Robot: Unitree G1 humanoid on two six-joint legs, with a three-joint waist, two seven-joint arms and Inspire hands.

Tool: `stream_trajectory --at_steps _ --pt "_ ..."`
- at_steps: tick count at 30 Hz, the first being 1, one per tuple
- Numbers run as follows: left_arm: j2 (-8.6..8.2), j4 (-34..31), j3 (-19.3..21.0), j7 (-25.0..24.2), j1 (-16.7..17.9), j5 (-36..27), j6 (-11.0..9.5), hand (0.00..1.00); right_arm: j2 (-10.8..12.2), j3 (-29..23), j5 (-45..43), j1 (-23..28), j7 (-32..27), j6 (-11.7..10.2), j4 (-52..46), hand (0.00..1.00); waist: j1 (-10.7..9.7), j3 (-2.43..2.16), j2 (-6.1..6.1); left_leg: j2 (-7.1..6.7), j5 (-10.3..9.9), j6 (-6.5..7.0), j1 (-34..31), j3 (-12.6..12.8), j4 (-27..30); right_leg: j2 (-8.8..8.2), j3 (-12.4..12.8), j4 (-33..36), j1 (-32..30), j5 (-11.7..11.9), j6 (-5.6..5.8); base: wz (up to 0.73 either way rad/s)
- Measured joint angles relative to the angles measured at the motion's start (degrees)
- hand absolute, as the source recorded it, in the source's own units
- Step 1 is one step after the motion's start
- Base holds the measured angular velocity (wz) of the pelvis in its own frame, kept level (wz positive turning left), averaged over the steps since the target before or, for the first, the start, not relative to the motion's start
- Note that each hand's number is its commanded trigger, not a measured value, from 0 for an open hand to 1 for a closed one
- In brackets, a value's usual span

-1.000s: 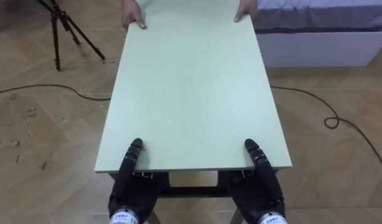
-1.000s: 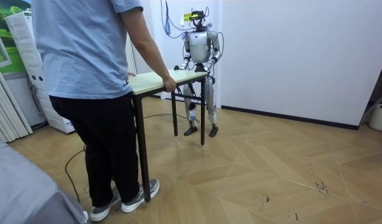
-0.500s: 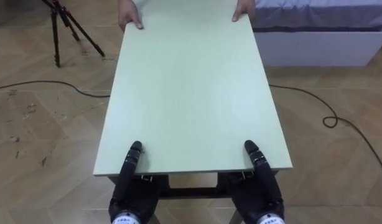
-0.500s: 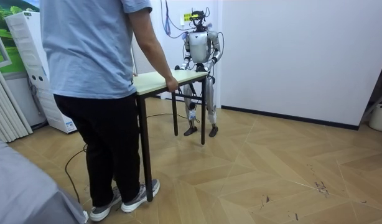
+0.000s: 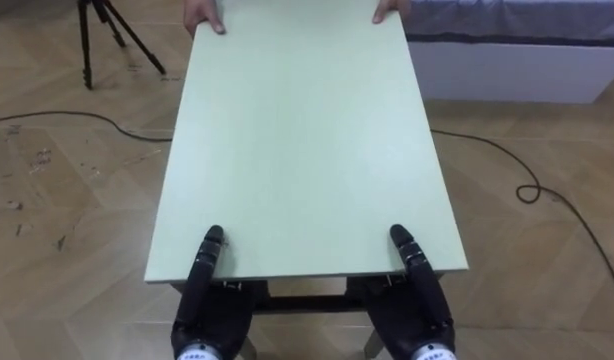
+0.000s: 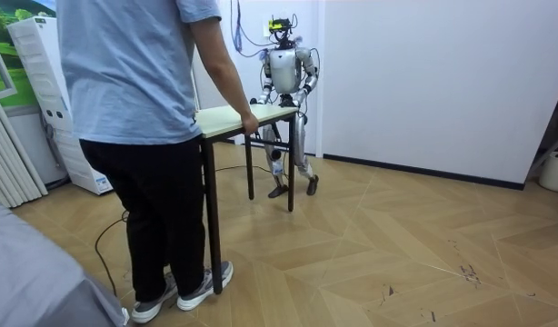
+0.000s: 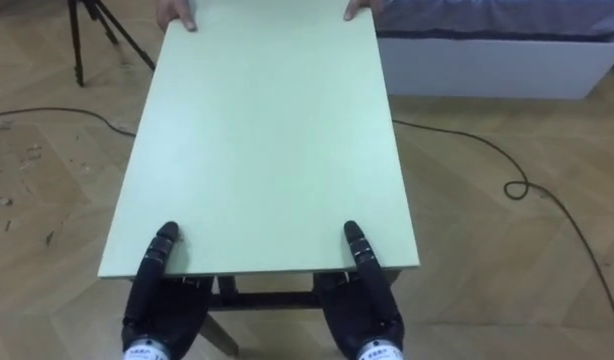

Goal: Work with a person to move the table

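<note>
Left hand [image 5: 212, 305] and right hand [image 5: 415, 300] are at the near edge of the tabletop [image 5: 297, 130], bottom centre of frame. Each has its thumb lying on top and the rest tucked underneath, so can't tell how the fingers are set. Tabletop runs up the frame centre; person [image 6: 134, 136] holds its far corners at the top edge, bed [image 5: 507, 45] upper right.

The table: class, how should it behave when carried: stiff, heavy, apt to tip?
Probably stiff: the table lies flat between the left hand, right hand and the person's hands. Likely modest weight: slim legs, thin top. May tilt if one end dips.
</note>
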Motion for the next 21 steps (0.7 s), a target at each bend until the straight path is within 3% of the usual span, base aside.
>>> stream_trajectory --at_steps 1,2,3,5,7,8,9,10,12,13,15,16,17,18,19,20,21 --pt "-0.06 0.0 -0.03 0.0 -0.32 0.0 0.26 1.0 -0.05 -0.15 0.0 -0.08 0.27 -0.09 0.0 1.0 -0.71 0.07 0.34 0.07 -0.92 -0.44 1.59 -0.27 -1.14 0.09 -0.58 0.27 -0.4 0.0 -0.05 0.51" --pt "-0.23 0.0 -0.11 0.01 -0.82 0.0 0.36 1.0 -0.09 -0.19 -0.01 -0.43 0.54 -0.35 -0.04 1.0 -1.55 0.07 1.06 0.15 -3.07 -0.88 4.43 -0.52 -4.34 0.16 -1.67 0.6 -1.39 0.22 -0.17 0.42" --pt "-0.23 0.0 -0.03 0.03 -1.53 -0.25 0.36 1.0 -0.12 -0.37 -0.03 -1.22 0.54 -0.43 -0.02 1.0 -2.44 0.09 1.61 -0.01 -6.02 -0.78 7.27 -0.42 -9.84 0.06 -2.1 0.92 -2.69 0.9 -0.12 0.32" --pt "0.09 0.0 -0.05 0.12 -2.89 -0.77 0.37 1.0 -0.14 -0.79 0.0 -2.31 0.54 -0.31 -0.04 1.0 -3.39 0.08 2.16 -0.49 -9.79 -0.87 10.08 -0.28 -18.93 -0.54 -2.79 0.99 -4.9 2.34 0.03 0.2" --pt "0.17 0.22 -0.22 0.56 -4.6 -0.76 0.24 1.0 0.1 -1.49 -0.02 -3.26 0.54 -0.17 -0.01 1.0 -4.11 0.1 2.34 -1.95 -11.48 0.49 10.2 -0.17 -24.38 -1.66 -3.27 0.35 -7.08 4.36 0.46 0.2" --pt "-0.03 0.73 -0.49 0.66 -5.48 -0.74 0.14 1.0 0.07 -2.42 -0.09 -3.52 0.54 0.2 -0.01 1.0 -4.56 0.08 2.25 -3.29 -11.75 1.06 9.46 0.11 -26.08 -2.76 -3.26 -0.14 -8.18 5.99 0.83 0.19" --pt "-0.26 1.75 -0.47 0.65 -6.06 -0.76 0.37 1.0 0.35 -3.28 -0.48 -3.4 0.54 0.66 0.28 1.0 -4.76 0.07 2.17 -4.79 -11.26 2.86 9.01 0.55 -27.06 -3.89 -2.94 -1.28 -8.36 7.9 1.38 0.08" --pt "-0.46 2.15 -0.47 0.64 -6.03 -0.76 0.48 1.0 0.32 -3.78 -0.96 -3.19 0.54 1.14 0.47 1.0 -4.87 0.08 2.09 -5.5 -10.79 3.62 8.71 0.75 -27.42 -4.39 -2.48 -2.01 -8.27 8.75 1.7 -0.05" --pt "-1.06 3.2 -0.46 0.51 -5.54 -0.75 0.94 1.0 0.27 -4.54 -1.61 -2.43 0.54 2.12 0.9 1.0 -4.94 0.13 1.52 -8.63 -9.5 5.76 8.59 2.04 -27.71 -6.15 0.04 -4.28 -8.08 11.73 3.03 -0.18" --pt "-1.06 3.29 -0.48 0.5 -5.42 -0.75 1.03 1.0 0.12 -4.61 -1.61 -2.34 0.54 2.37 1.03 1.0 -5.09 0.07 1.29 -9.19 -9.18 6.25 8.46 2.55 -27.75 -6.73 0.29 -4.83 -8.03 12.42 3.43 -0.14" --pt "-1.1 3.38 -0.45 0.52 -4.85 -0.75 1.57 1.0 0.32 -5.11 -1.62 -1.61 0.54 3.13 1.1 1.0 -5.42 0.05 -0.26 -12.04 -8.0 8.19 8.05 4.21 -27.62 -8.55 2.37 -7.19 -7.7 16.03 4.6 -0.11" --pt "-1.08 3.38 -0.45 0.51 -4.7 -0.77 1.6 1.0 0.35 -5.37 -1.64 -1.42 0.54 3.47 1.1 1.0 -5.64 0.02 -0.73 -12.52 -7.74 8.61 7.75 4.47 -27.48 -8.95 2.95 -7.94 -7.61 16.99 4.88 0.0" --pt "-1.02 3.38 -0.45 0.52 -4.65 -0.75 1.82 1.0 0.58 -5.87 -1.74 -1.06 0.54 4.06 1.1 1.0 -6.28 0.02 -1.76 -13.82 -7.12 9.66 7.04 5.05 -27.24 -9.56 3.82 -9.73 -7.37 18.96 6.06 0.12" --pt "-0.92 3.38 -0.48 0.53 -4.59 -0.73 2.06 1.0 0.84 -6.46 -2.07 -0.91 0.54 4.78 1.06 1.0 -6.93 -0.14 -2.15 -14.14 -6.63 10.55 5.75 6.47 -26.63 -9.95 5.94 -11.05 -7.25 20.65 9.21 0.26" --pt "-0.85 3.38 -0.51 0.53 -4.62 -0.74 2.25 1.0 1.09 -6.92 -2.2 -0.78 0.54 5.13 1.07 1.0 -7.76 -0.09 -2.05 -13.72 -6.41 10.97 5.01 7.7 -26.06 -10.24 7.32 -9.16 -7.61 19.63 10.39 0.59" --pt "-0.74 3.62 -0.64 0.65 -4.99 -0.69 2.91 1.0 1.04 -7.4 -2.16 0.16 0.7 5.23 1.01 1.0 -9.29 0.09 -1.68 -12.54 -5.99 11.57 4.36 10.02 -25.72 -11.08 7.82 1.74 -9.31 12.99 10.5 0.8" --pt "-0.02 4.05 -1.27 0.81 -5.73 -0.19 3.73 1.0 1.37 -8.02 -1.66 2.01 1.15 5.13 0.49 1.0 -9.37 0.03 -1.96 -11.85 -5.22 11.81 4.64 12.2 -26.55 -12.08 7.85 13.53 -10.05 6.03 10.56 0.76"
